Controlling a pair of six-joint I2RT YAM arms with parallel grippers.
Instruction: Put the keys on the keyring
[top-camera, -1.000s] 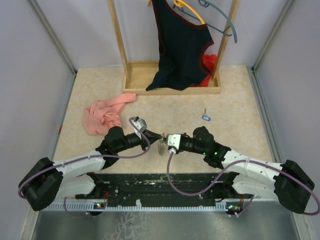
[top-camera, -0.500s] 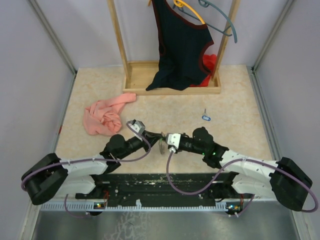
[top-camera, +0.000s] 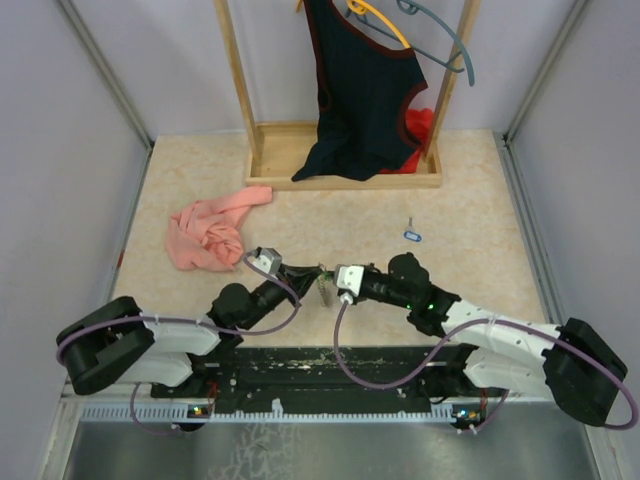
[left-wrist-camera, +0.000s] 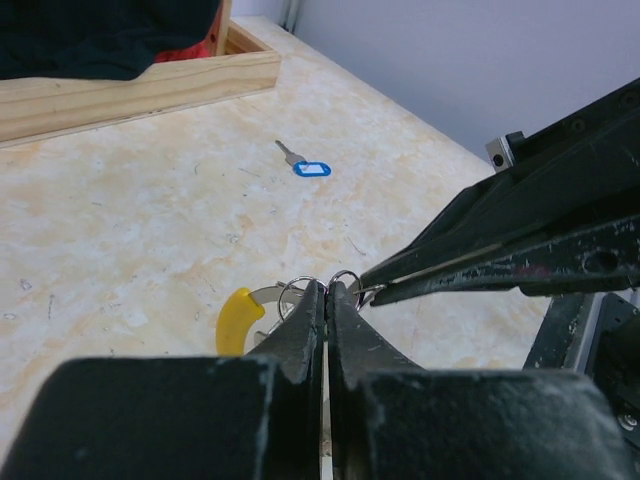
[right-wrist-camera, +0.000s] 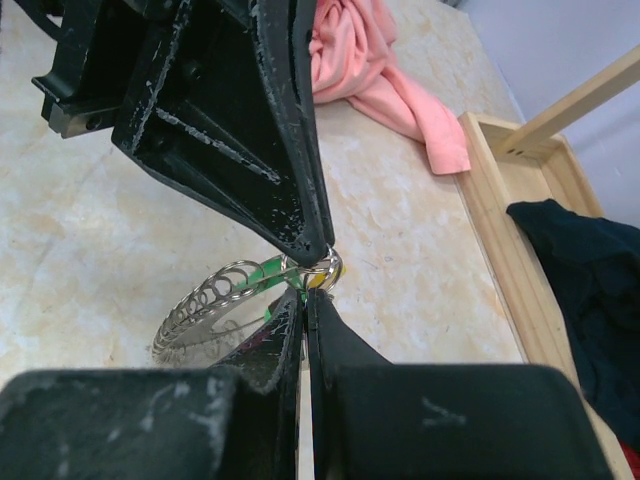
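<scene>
1. The left gripper (left-wrist-camera: 326, 300) is pressed together, pinching the keyring (left-wrist-camera: 241, 318) at its tips.
2. The right gripper (right-wrist-camera: 305, 300) pinches the same loops from opposite.
3. A silver key (left-wrist-camera: 311, 169) lies well apart on the table (left-wrist-camera: 120, 230).

Lab booth: plain grey walls (top-camera: 70, 150), beige tabletop (top-camera: 470, 200).

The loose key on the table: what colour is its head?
Silver key head, clearest in the left wrist view.
</scene>
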